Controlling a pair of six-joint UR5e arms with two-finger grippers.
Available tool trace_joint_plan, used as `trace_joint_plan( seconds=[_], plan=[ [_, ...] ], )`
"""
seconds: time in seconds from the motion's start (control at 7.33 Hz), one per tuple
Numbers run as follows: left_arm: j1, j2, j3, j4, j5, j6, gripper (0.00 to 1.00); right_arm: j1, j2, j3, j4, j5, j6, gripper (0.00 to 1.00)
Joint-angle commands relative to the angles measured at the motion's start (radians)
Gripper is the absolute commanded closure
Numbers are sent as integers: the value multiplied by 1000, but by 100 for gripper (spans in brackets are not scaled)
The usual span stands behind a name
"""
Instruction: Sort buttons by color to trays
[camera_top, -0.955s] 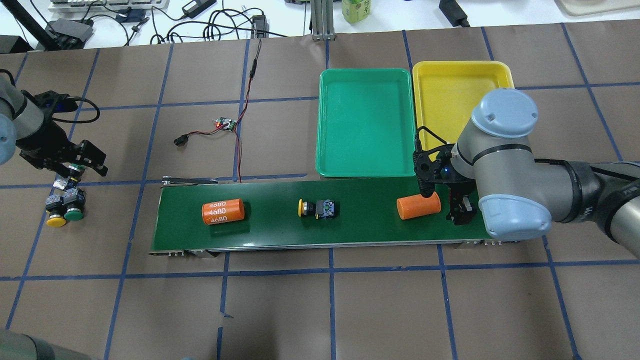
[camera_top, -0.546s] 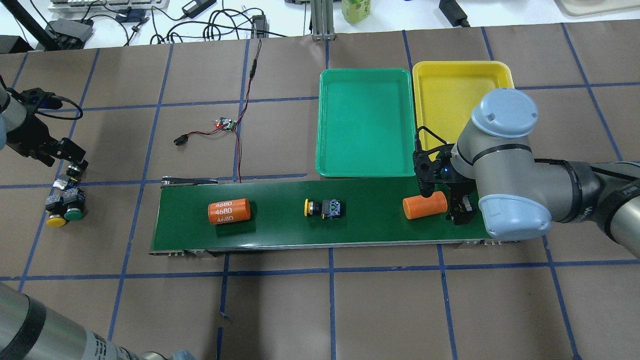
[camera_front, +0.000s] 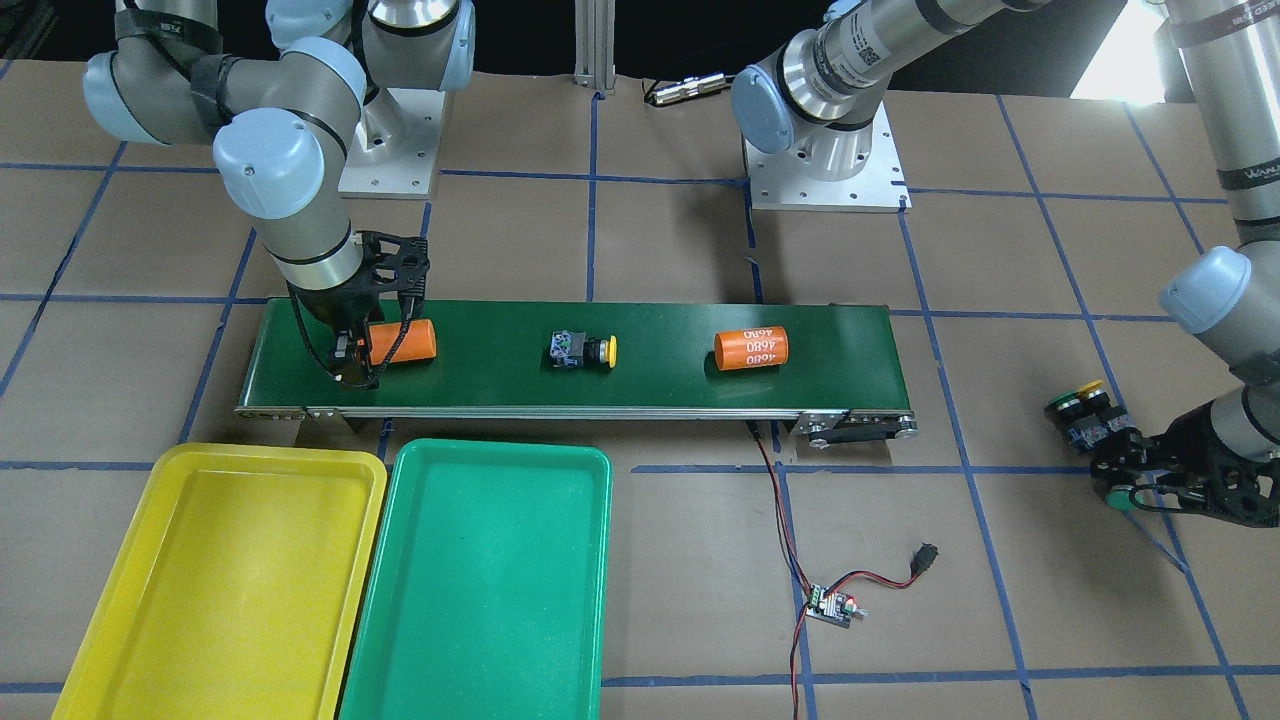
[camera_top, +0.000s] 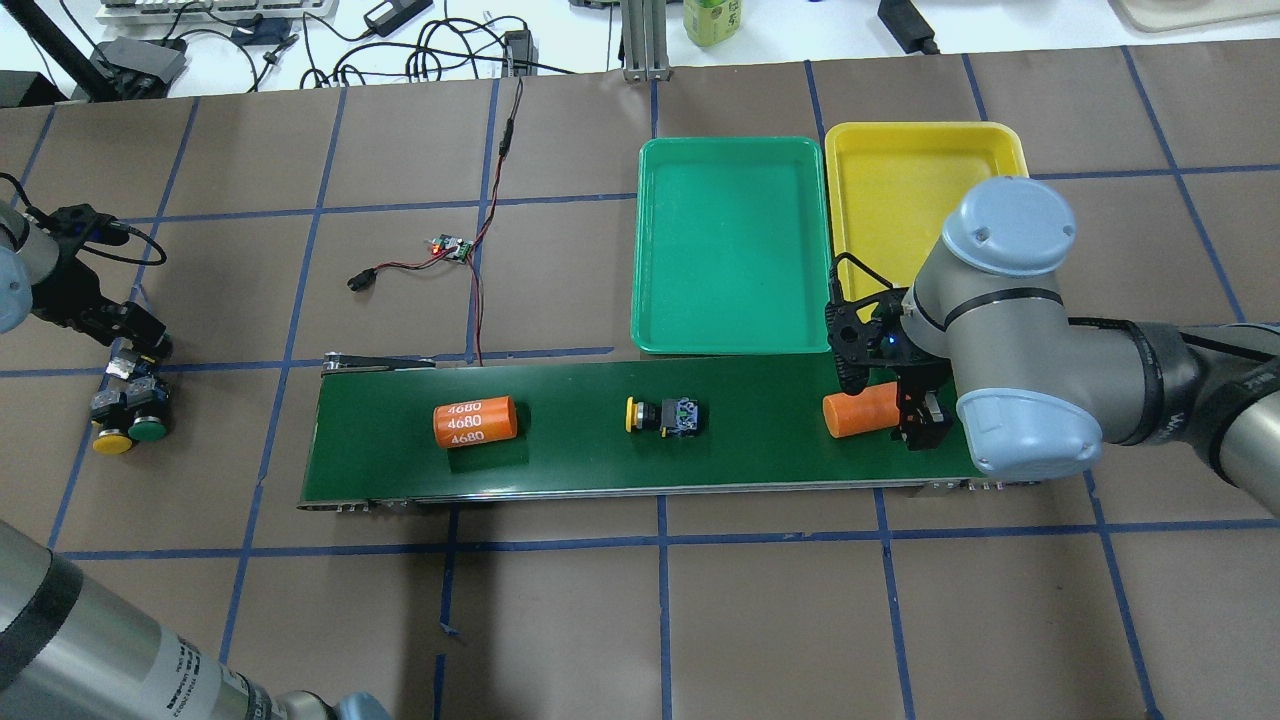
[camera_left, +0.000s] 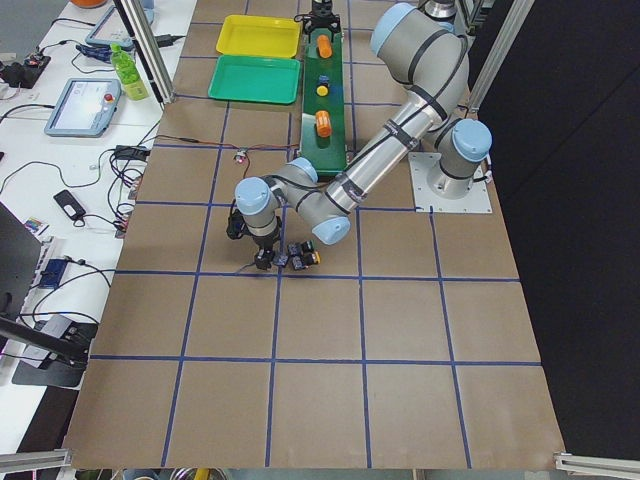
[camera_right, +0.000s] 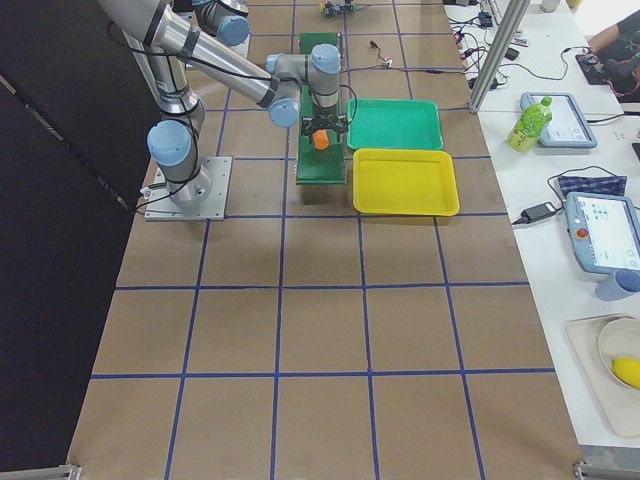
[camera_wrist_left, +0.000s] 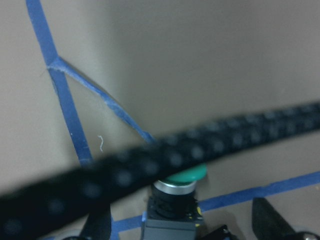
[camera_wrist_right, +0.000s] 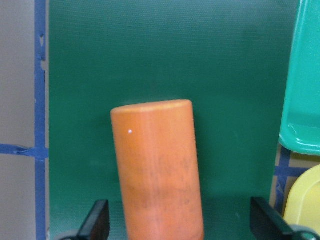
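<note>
The right gripper (camera_wrist_right: 181, 226) is wide open over the belt (camera_top: 760, 450), and an orange cylinder (camera_wrist_right: 157, 170) lies between its fingers. The left gripper (camera_wrist_left: 181, 227) is open too, around a green button (camera_wrist_left: 184, 174) on the table (camera_top: 600, 620), near two more buttons (camera_top: 128, 420). One yellow button (camera_top: 665, 415) sits on the middle of the belt, and the green tray (camera_top: 735, 245) and yellow tray (camera_top: 900, 180) lie beside it.

"4680" in white, three stacked lines, on orange cylinder (camera_top: 475, 422) lying on conveyor belt (camera_top: 560, 470), well apart from right claw (camera_top: 885, 412). Other markings unreadable.
</note>
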Motion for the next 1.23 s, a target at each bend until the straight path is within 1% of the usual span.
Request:
trace_joint_plan(
  seconds=[0.0,0.14,0.41,0.55,0.68,0.82,0.96,1.09],
  plan=[
    [1,-7,-7,3,3,6,54,0,1,0,0,0,0,0],
    [1,-8,-8,5,3,6,57,0,1,2,0,0,0,0],
    [0,7,7,3,6,-7,82,2,0,2,0,0,0,0],
    [-20,40,7,-12,10,-42,85,2,0,3,0,2,0,0],
    [-45,85,5,-68,6,-108,85,2,-2,3,0,2,0,0],
    [-84,146,-23,-122,-5,-159,85,3,-5,5,0,2,2,0],
    [-136,218,-77,-162,-28,-243,85,3,-5,5,2,2,2,0],
    [-184,301,-161,-164,-64,-307,85,3,-6,5,2,2,2,0]
  ],
)
